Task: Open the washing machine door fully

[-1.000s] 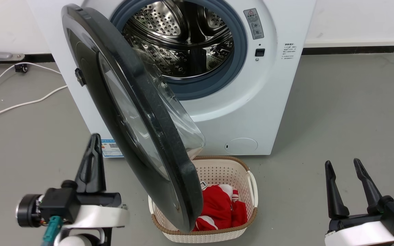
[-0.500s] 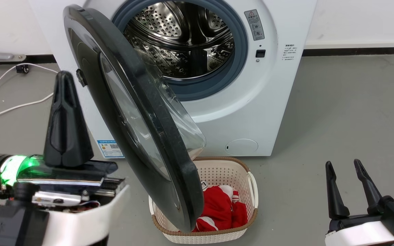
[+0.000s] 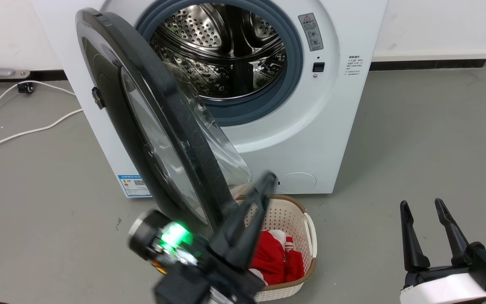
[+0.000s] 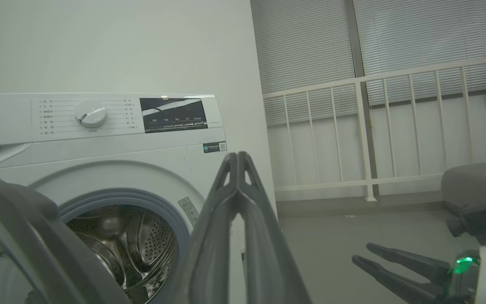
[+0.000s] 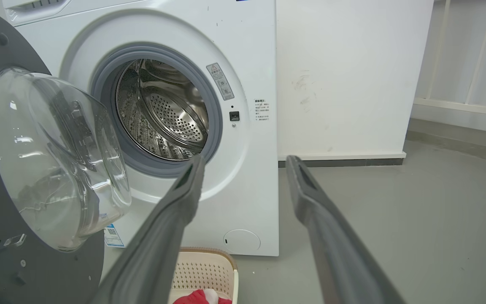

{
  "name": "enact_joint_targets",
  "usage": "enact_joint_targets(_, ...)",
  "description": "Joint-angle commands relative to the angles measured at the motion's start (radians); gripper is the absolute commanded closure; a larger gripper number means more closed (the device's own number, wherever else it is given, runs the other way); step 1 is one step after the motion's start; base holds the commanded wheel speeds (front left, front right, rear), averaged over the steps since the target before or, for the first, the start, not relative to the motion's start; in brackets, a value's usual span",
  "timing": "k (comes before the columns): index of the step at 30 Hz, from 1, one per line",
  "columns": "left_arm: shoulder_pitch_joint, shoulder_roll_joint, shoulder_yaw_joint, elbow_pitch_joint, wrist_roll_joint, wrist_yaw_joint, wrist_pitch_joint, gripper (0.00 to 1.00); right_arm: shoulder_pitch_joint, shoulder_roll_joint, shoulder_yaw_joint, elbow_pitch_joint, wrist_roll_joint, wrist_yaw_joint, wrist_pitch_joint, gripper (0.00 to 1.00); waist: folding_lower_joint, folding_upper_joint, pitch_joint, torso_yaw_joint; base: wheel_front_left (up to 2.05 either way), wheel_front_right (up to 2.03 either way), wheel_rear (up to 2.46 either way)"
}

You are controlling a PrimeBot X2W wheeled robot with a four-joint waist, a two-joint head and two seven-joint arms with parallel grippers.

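Beside the glossy round washing machine door (image 3: 141, 122), clear domed glass.

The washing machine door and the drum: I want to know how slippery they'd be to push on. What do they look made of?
The washing machine door has a frame that looks like black plastic, glossy outside, going by its soft reflections. Its bowl is clear and domed with bright glints: glass or hard plastic. The drum looks like polished stainless steel: perforated, mirror-bright.
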Motion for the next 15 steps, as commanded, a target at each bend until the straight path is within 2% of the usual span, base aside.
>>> enact_joint_targets(1, 0.022, 0.012, -0.019, 0.017, -0.008, -0.006, 0.013, 1.00, -0.010, 0.003, 0.001, 0.003, 0.004, -0.001, 0.001, 0.00, -0.0001, 0.0000, 0.000, -0.001, 0.00, 0.00, 0.00)
enact_joint_targets(8, 0.108, 0.055, -0.127, 0.183, -0.064, -0.011, 0.117, 1.00, -0.006, 0.003, 0.004, 0.008, 0.011, -0.001, 0.003, 0.00, -0.0001, 0.0000, 0.000, -0.003, 0.00, 0.00, 0.00)
enact_joint_targets(12, 0.123, 0.051, -0.123, 0.278, -0.079, 0.007, 0.144, 1.00, -0.010, 0.003, 0.003, 0.010, 0.013, -0.001, 0.003, 0.00, -0.0001, 0.0000, 0.005, 0.000, 0.00, 0.00, 0.00)
enact_joint_targets(15, 0.094, 0.034, -0.099, 0.337, -0.079, 0.034, 0.126, 1.00, -0.018, 0.003, 0.004, 0.012, 0.012, -0.001, 0.001, 0.00, -0.0001, 0.0000, 0.009, 0.003, 0.00, 0.00, 0.00)
